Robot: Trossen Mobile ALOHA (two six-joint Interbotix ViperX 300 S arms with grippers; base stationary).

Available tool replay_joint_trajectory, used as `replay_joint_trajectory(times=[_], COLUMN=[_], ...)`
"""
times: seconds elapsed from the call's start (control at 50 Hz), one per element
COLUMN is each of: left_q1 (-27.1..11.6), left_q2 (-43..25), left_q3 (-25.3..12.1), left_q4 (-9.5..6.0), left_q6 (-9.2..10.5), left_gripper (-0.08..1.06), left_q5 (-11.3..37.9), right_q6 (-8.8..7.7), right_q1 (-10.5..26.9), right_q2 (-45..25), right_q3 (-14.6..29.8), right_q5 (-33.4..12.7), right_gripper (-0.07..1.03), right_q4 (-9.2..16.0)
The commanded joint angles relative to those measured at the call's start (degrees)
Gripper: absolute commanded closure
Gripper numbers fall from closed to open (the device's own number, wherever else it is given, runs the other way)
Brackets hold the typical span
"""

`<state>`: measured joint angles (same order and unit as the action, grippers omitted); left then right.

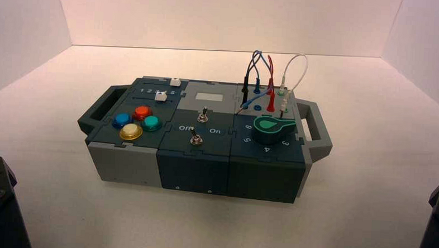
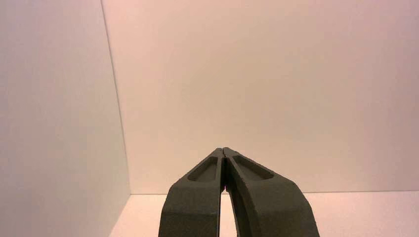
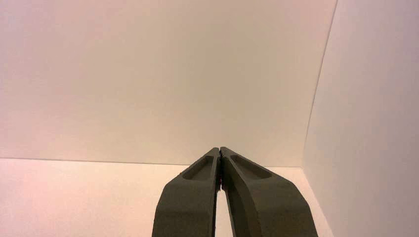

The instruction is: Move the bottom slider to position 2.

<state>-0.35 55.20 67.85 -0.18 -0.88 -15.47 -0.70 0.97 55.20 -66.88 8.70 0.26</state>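
- The bottom slider (image 1: 161, 97) sits at about ten o'clock from the box's (image 1: 195, 170) centre, just nearer the arms than the top slider (image 1: 175, 82), which is at eleven o'clock from it. Its setting is not plain enough to read.
- The left gripper (image 2: 222, 150) is closed, tips together, and touches nothing; its arm waits at eight o'clock from the box.
- The right gripper (image 3: 220, 149) is closed and idle, its arm at four o'clock.
- The move has yet to start; the left arm looks the likelier one to reach in.
- A reach aimed too far toward twelve could catch the top slider instead – the two white knobs look alike and sit close.
- Coming in low from seven o'clock, the arm could press the red button (image 1: 142, 112) or its neighbours.
- A push across the slot would probably jam the knob, and too long a push – overshoot position 2.
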Motion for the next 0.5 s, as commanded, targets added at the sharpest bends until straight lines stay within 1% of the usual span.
replay_joint_trajectory(times=[0.02, 0.4, 0.46, 0.5], left_q1=[-0.18, -0.44, -0.35, -0.53], left_q2=[-0.18, -0.62, -0.88, -1.23], left_q3=[-1.05, -1.32, -1.49, -2.02], left_q4=[0.0, 0.0, 0.09, 0.09], left_q6=[-0.09, -0.18, -0.18, -0.18], left_gripper=[1.0, 1.0, 1.0, 1.0], left_q5=[-0.26, -0.09, 0.53, 2.02], right_q6=[-0.18, -0.09, -0.18, -0.18], right_q1=[0.09, 0.18, 0.18, 0.18], right_q2=[-0.18, -0.26, -0.26, -0.35], right_q3=[2.02, 2.37, 2.64, 2.72], right_q5=[0.18, 0.0, -0.88, -1.85], right_gripper=[0.99, 0.99, 0.99, 0.99], right_q4=[0.0, 0.09, 0.09, 0.09])
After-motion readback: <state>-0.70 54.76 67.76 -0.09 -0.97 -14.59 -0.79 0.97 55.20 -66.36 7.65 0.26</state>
